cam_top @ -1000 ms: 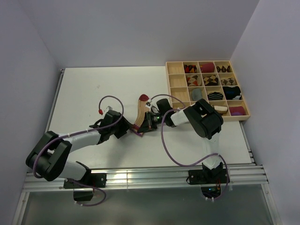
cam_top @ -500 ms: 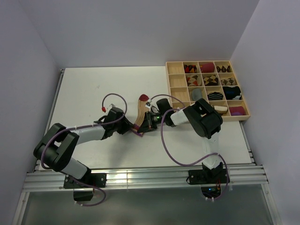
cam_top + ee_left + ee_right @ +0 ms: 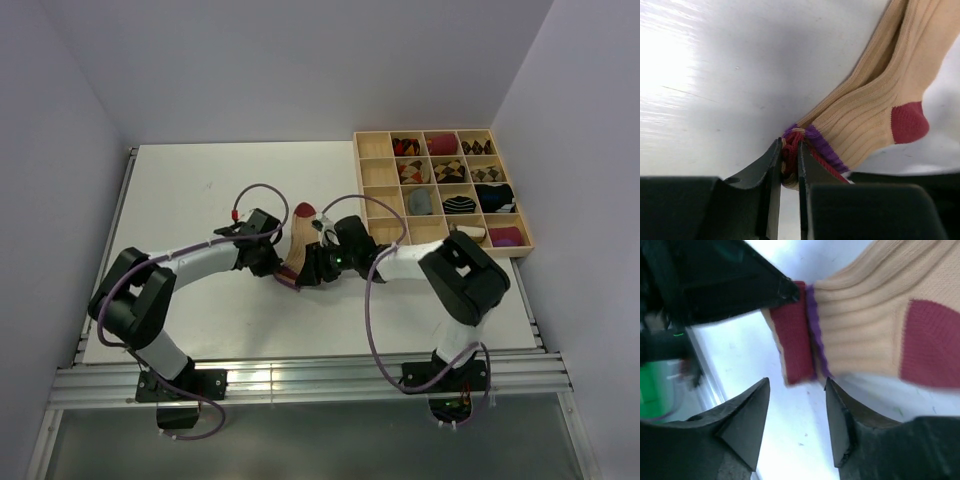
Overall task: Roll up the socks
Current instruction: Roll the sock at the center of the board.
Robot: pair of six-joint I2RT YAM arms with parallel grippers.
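Both arms reach from the bottom of the top view to mid-frame, wrists meeting nose to nose. The left arm (image 3: 190, 268) comes in low from lower left, elbow folded; the left gripper (image 3: 789, 150) has its jaws pinched nearly together on the cuff of the beige sock (image 3: 875, 110). The right arm (image 3: 465, 275) doubles back from lower right; the right gripper (image 3: 796, 384) stands with jaws apart, clasping nothing

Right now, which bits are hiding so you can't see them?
- Top view: the cuff of the beige sock, covered by the left gripper and right gripper.
- Left wrist view: the sock's toe, cut off by the top edge.
- Right wrist view: the left background, blurred.
- Top view: sock bundles in the wooden tray, too small for detail.
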